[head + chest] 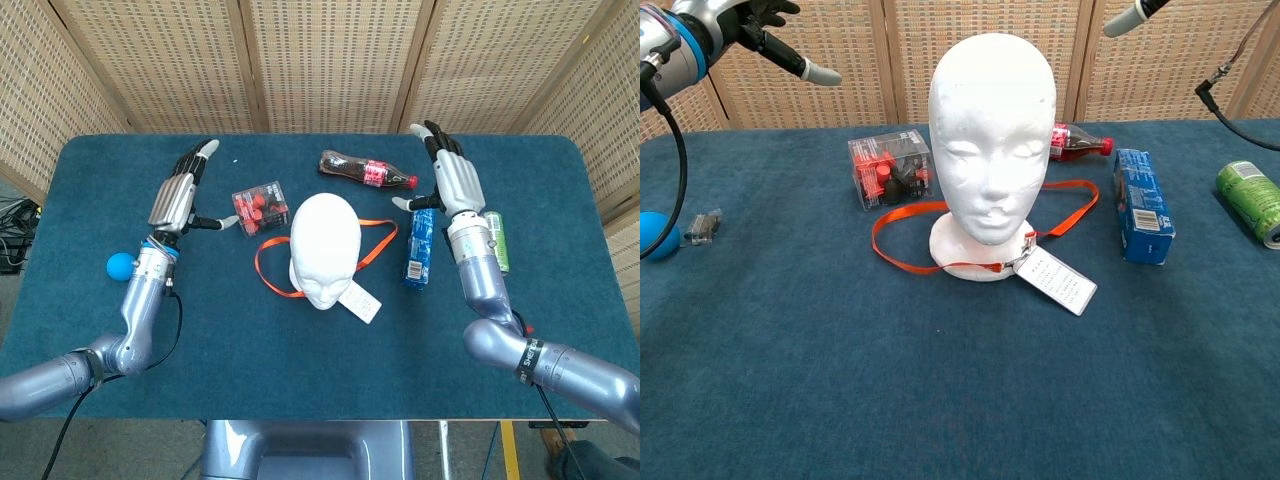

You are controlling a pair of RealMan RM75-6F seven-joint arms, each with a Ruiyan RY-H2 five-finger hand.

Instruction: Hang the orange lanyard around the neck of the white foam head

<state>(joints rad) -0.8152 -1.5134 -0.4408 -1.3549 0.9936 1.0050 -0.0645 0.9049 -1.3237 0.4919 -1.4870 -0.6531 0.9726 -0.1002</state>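
Observation:
The white foam head (323,240) stands upright mid-table. The orange lanyard (378,223) lies in a loop around its base, resting on the cloth, strap (902,212) slack on both sides. Its white badge (1055,282) lies flat in front of the base. My left hand (178,195) hovers left of the head, fingers spread and holding nothing; the chest view catches it at the top left (760,30). My right hand (452,183) is raised right of the head, fingers extended and empty; only a fingertip (1130,15) shows in the chest view.
A clear box of red items (260,207) sits just left of the head. Behind lies a cola bottle (365,172). A blue carton (420,245) and green can (493,240) lie to the right, a blue ball (121,265) and small clip (702,227) far left.

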